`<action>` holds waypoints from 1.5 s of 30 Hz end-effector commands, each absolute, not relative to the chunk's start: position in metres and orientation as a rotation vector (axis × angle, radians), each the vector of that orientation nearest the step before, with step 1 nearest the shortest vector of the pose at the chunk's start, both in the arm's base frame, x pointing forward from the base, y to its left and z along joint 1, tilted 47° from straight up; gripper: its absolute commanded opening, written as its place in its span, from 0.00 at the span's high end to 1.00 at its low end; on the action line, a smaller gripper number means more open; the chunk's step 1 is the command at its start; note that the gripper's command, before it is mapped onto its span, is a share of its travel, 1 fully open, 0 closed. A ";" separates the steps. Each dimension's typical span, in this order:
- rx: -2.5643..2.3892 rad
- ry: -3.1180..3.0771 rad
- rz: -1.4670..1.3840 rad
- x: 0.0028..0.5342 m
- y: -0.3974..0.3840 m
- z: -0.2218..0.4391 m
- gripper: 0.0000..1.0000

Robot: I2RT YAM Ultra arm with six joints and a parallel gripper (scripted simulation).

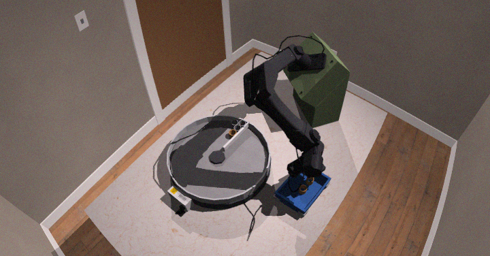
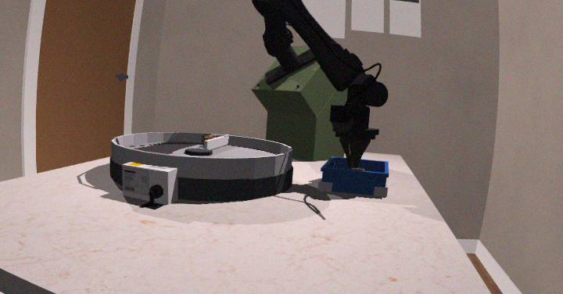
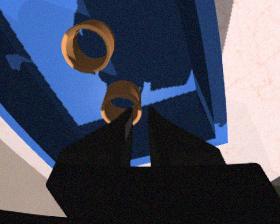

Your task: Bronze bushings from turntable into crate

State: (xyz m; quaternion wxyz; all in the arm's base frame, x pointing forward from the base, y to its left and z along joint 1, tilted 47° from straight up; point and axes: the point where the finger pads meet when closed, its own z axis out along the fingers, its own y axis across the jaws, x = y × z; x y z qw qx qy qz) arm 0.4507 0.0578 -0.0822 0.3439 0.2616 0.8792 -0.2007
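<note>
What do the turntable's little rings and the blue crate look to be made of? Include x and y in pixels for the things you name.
Bronze bushing (image 1: 232, 132): metal, probably, from its orange-brown color. Steel bushings (image 1: 237, 127): likely bare metal, being grayish. Crate (image 1: 291, 204) (image 2: 353, 185): perhaps painted metal or plastic; its blue is uniform.

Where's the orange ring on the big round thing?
In the top view, the bronze bushing sits on the turntable, left of the white bar, just below the steel bushings.
</note>
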 end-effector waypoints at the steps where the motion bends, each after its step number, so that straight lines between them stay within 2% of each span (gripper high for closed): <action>1: 0.652 2.280 -0.521 0.438 0.075 -0.066 0.86; 19: 0.661 2.263 -0.495 0.416 0.109 -0.021 0.86; 45: 0.659 2.263 -0.494 0.416 0.110 -0.019 0.86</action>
